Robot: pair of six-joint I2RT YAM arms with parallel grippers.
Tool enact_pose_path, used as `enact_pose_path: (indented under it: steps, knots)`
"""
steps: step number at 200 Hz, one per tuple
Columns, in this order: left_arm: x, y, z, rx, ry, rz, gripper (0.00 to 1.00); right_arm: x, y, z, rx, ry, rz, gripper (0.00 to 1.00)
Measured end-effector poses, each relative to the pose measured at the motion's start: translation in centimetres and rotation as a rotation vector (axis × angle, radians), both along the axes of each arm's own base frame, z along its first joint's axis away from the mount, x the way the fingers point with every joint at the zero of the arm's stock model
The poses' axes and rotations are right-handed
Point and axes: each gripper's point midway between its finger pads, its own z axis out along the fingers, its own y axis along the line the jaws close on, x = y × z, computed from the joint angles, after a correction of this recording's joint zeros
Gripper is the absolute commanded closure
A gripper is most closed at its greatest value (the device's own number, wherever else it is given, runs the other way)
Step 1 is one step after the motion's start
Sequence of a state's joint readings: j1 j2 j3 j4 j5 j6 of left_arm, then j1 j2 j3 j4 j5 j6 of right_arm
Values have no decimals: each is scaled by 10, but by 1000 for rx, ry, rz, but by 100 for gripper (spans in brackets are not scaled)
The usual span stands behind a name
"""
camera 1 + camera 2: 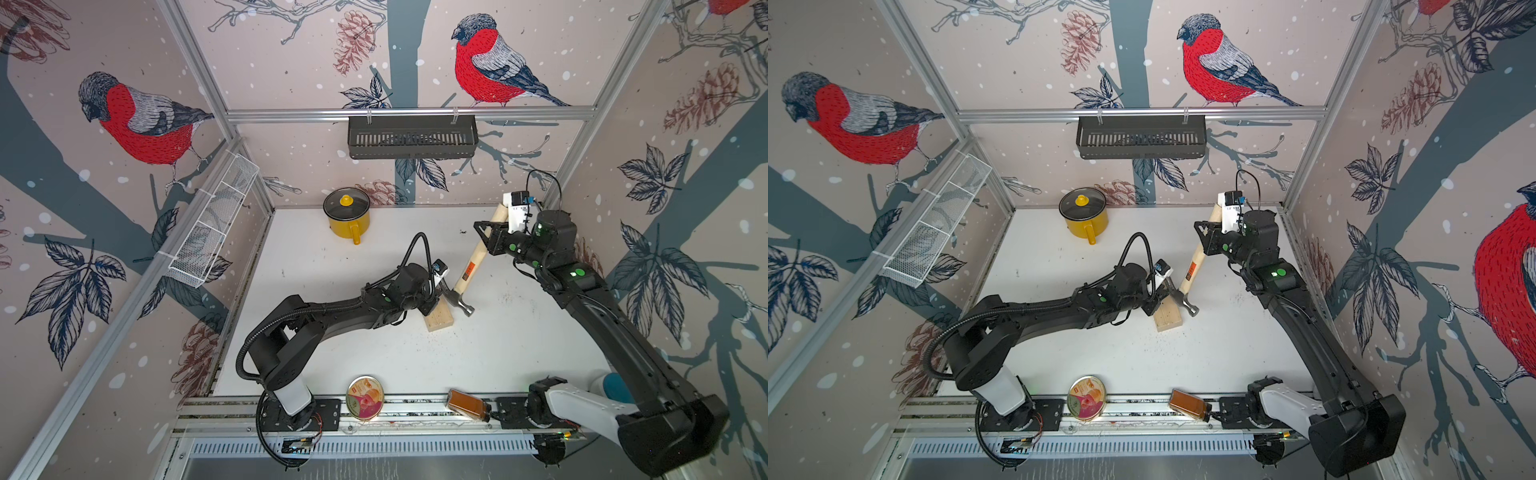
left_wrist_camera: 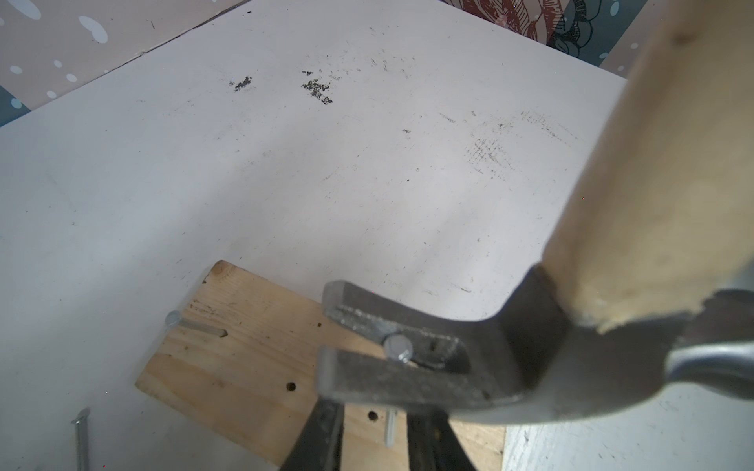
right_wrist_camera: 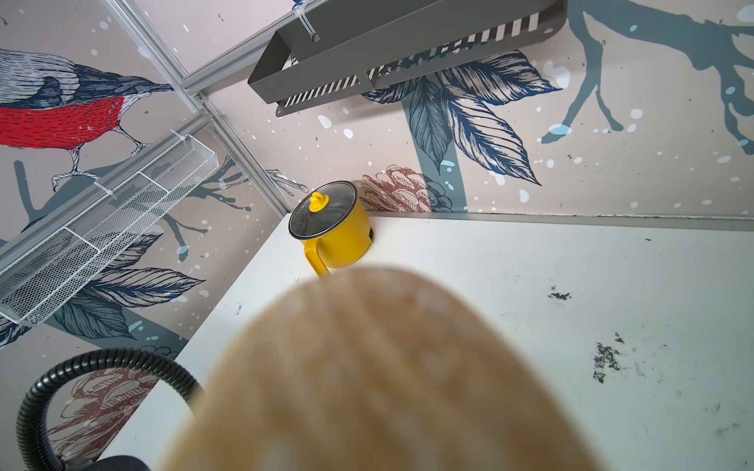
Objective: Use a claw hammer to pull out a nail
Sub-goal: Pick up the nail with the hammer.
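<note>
The claw hammer (image 1: 475,258) (image 1: 1195,262) has a grey steel head with a curved split claw and a pale wooden handle bearing a small red-orange label. It stands tilted near the middle of the white tabletop (image 1: 374,353). Its head rests at the far end of a pale wooden block (image 1: 439,319) (image 1: 1168,320), and the handle slopes up toward the back right corner. In the left wrist view the claw (image 2: 391,379) lies low over the block (image 2: 245,367). The flat head of a silver nail (image 2: 398,346) sits in the slot between its two prongs.

The right gripper (image 1: 490,235) (image 1: 1209,237) is clamped around the upper part of the handle. The right wrist view shows the blurred butt of the claw hammer (image 3: 367,367) close to the lens. The left gripper (image 2: 375,424) sits at the block beneath the claw. Its two black fingers (image 2: 324,436) stand apart with a pale shaft in the gap between them, and they grasp nothing that shows.

A second nail (image 2: 174,319) leans out near the block's edge, and empty holes dot the wood. A loose nail (image 2: 81,440) lies on the tabletop beside the block.

A yellow enamel pot (image 1: 347,226) (image 1: 1086,224) (image 3: 336,236) with a glass lid and a yellow knob stands at the back edge. At the front edge, between the arm bases, lie a round printed tin (image 1: 365,397) (image 1: 1086,397) and a jar of brown powder (image 1: 465,404) (image 1: 1187,404), which is on its side. A black slotted shelf (image 1: 411,139) (image 1: 1140,139) hangs on the back wall. A white wire-mesh basket (image 1: 212,224) (image 1: 934,226) hangs on the left wall.
</note>
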State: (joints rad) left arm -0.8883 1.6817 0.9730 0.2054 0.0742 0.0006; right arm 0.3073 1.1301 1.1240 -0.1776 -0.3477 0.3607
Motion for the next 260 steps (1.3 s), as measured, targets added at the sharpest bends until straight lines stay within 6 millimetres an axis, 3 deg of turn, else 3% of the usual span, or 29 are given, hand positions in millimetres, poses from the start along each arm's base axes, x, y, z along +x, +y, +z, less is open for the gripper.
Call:
enact_pose_path:
  steps: [123, 219, 260]
  knots:
    - [-1, 2, -6, 21, 12, 5, 81, 1, 11, -2, -20, -4, 27, 100]
    - [0, 2, -5, 21, 5, 1, 100, 2, 12, -3, -20, -1, 30, 100]
    - [-1, 5, -9, 40, 13, 7, 100, 1, 14, -8, -20, 7, 36, 100]
